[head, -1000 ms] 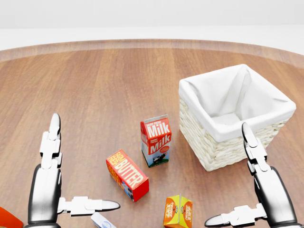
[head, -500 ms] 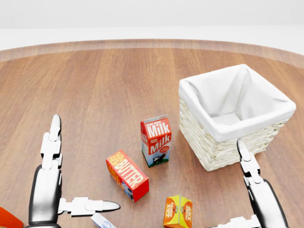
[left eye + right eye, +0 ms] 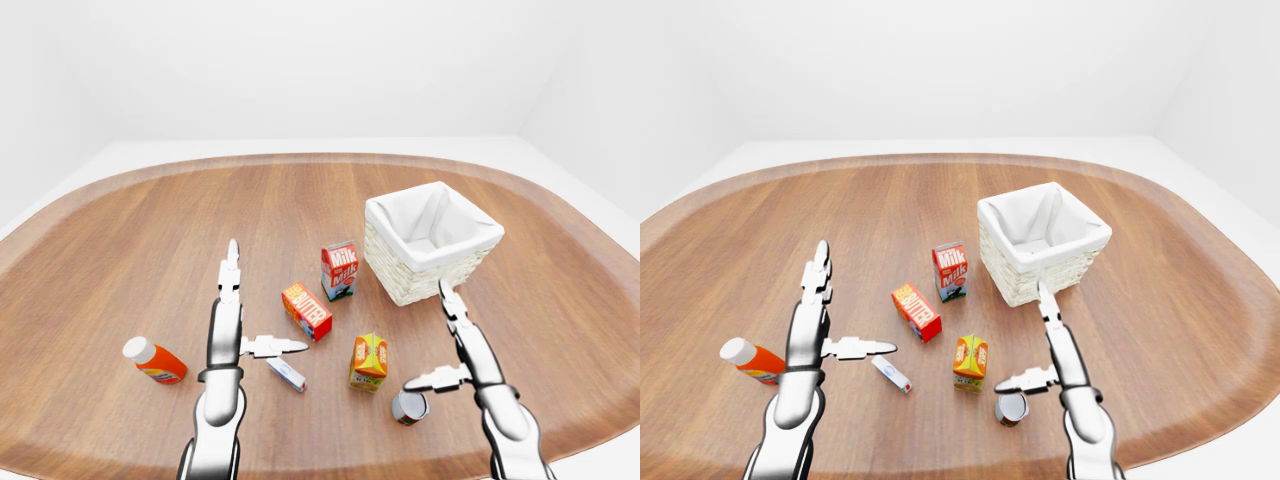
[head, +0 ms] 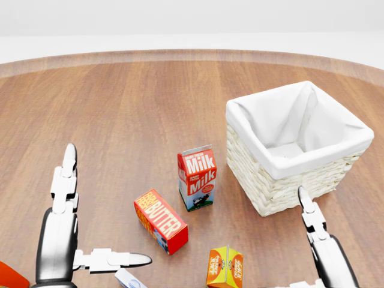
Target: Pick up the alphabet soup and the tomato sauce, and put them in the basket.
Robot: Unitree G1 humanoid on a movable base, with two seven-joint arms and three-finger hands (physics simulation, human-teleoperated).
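A small can (image 3: 408,407) with a grey end stands on the wooden table (image 3: 130,250), low in the left-eye view; its label is too small to read. It is the only can in view. My right hand (image 3: 425,333) hovers open just above and right of it, thumb tip close over the can and fingers pointing up towards the basket. The white-lined wicker basket (image 4: 282,186) stands at the right with nothing showing inside. My left hand (image 3: 268,296) is open at the left, holding nothing, its thumb pointing right.
A milk carton (image 3: 339,270) stands left of the basket. Below it a butter box (image 3: 307,310) lies on its side. An orange juice carton (image 3: 369,361) stands beside the can, a small white-blue box (image 3: 286,374) under my left thumb, and an orange bottle (image 3: 155,361) at far left.
My right hand has dropped lower in the head view, so less of it shows. The left hand and the objects have not moved.
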